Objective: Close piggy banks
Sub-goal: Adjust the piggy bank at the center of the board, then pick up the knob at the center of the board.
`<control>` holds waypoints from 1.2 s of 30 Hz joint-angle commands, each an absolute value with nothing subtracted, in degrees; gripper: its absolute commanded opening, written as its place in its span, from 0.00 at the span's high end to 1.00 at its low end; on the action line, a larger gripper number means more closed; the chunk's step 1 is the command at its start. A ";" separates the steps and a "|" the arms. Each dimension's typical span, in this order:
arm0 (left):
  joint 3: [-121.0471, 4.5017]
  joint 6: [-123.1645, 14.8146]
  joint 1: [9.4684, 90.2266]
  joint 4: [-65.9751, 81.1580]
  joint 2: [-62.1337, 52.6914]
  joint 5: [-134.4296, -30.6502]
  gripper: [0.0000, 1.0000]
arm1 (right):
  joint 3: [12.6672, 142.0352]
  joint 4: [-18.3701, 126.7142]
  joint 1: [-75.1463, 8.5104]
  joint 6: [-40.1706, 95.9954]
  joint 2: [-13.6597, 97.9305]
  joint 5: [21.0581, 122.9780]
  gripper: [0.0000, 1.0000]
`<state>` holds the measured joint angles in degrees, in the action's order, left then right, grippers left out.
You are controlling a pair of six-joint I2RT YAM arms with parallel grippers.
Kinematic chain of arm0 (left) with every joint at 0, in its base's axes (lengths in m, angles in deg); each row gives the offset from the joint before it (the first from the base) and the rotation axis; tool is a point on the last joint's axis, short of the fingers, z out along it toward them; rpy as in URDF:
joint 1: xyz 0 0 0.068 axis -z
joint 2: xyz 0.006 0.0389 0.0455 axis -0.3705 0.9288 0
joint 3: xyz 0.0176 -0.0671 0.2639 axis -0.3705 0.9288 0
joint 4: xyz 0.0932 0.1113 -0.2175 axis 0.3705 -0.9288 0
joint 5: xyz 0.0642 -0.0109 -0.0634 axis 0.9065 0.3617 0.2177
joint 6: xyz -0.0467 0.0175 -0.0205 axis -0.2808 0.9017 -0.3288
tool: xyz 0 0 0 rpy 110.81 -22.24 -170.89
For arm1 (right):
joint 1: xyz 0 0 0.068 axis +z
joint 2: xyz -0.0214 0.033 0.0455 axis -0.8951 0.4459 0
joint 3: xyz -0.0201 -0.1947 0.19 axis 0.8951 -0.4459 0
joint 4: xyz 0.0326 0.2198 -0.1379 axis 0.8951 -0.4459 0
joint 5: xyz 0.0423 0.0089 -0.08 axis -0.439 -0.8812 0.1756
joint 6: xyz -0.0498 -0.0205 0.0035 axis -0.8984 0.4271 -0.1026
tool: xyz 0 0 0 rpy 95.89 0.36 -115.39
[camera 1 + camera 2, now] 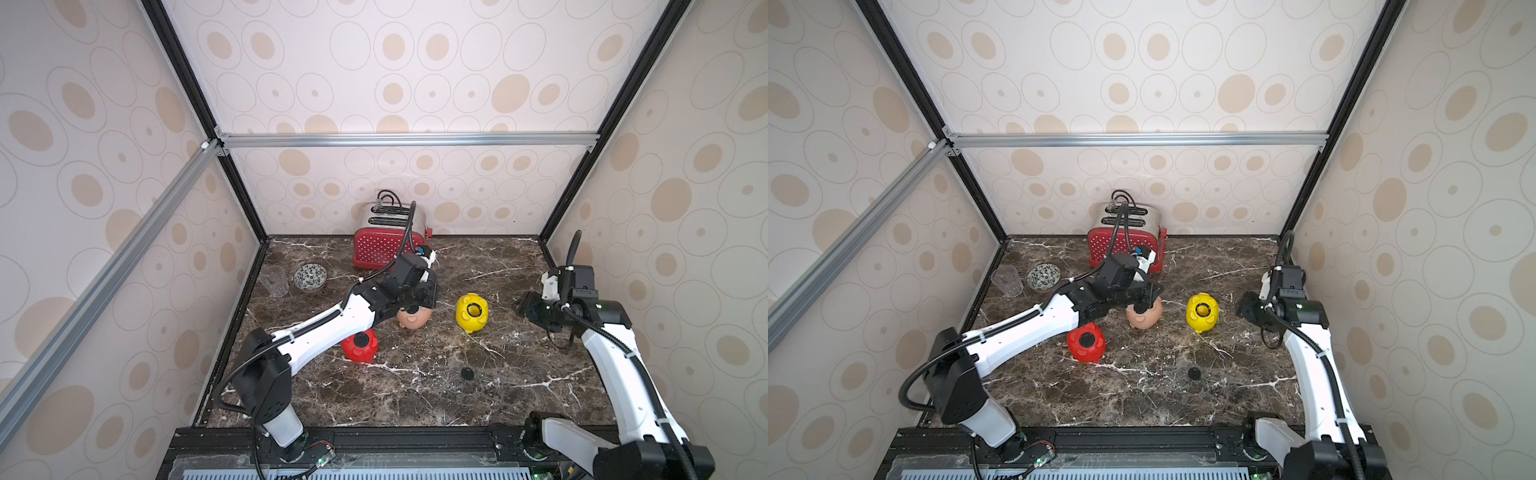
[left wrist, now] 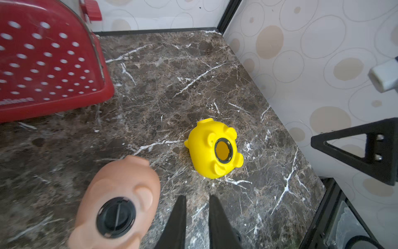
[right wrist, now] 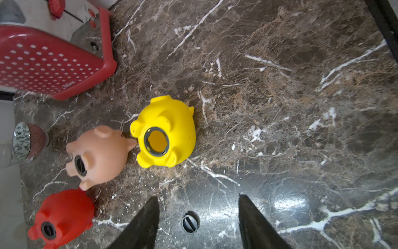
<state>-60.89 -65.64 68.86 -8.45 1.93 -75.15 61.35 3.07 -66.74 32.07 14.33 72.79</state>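
The left gripper [image 2: 197, 196] had its two tapered black fingers drawn close together on nothing. It was well above the dark, white-veined marble table [image 1: 415, 399], off the 3 o'clock flank of the peach-pink piggy bank [image 2: 120, 179]. That pig, smooth and rounded in matte plastic, lay belly up with a black slotted plug [image 2: 116, 217] seated in its round hole. Which way its snout pointed I could not tell.

The right gripper [image 3: 198, 196] had its jaws spread wide and empty. Through the gap between them, in the right wrist view, a loose plug [image 3: 190, 222] lay flat on the glossy stone: a small black disc with a slot.

In a top view that gripper stood at 3 o'clock from the yellow piggy bank [image 1: 462, 316], apart from it. The loose plug sat at 6 o'clock from the same pig.

The yellow pig lay at 3 o'clock from the peach one, on its back with its dark-rimmed hole open and facing up. Its long axis ran roughly 12 to 6 — a flat stub, seemingly the snout, pointed to 12.

The red piggy bank [image 1: 1086, 341] lay at 8 o'clock from the peach pig, belly up, its hole stopped in black.

A red toaster [image 1: 382, 245] with white dots stood at 12 o'clock by the back wall.
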 commanded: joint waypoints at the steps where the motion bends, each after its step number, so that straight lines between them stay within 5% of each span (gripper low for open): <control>1: -54.47 -60.97 68.23 -5.59 -4.46 -70.29 0.79 | 59.01 -0.89 -62.56 31.58 11.47 74.20 0.44; 15: -27.84 -59.34 66.46 1.71 -30.62 -58.98 0.73 | 50.63 -1.18 -54.53 36.34 0.30 73.30 0.57; 26: -23.49 -55.78 66.40 6.42 -32.09 -52.18 0.72 | 46.68 2.34 -47.87 39.52 3.72 79.74 0.62; 36: -25.86 -55.76 66.33 5.37 -28.25 -53.32 0.72 | 44.35 6.44 -33.11 38.27 14.44 84.02 0.63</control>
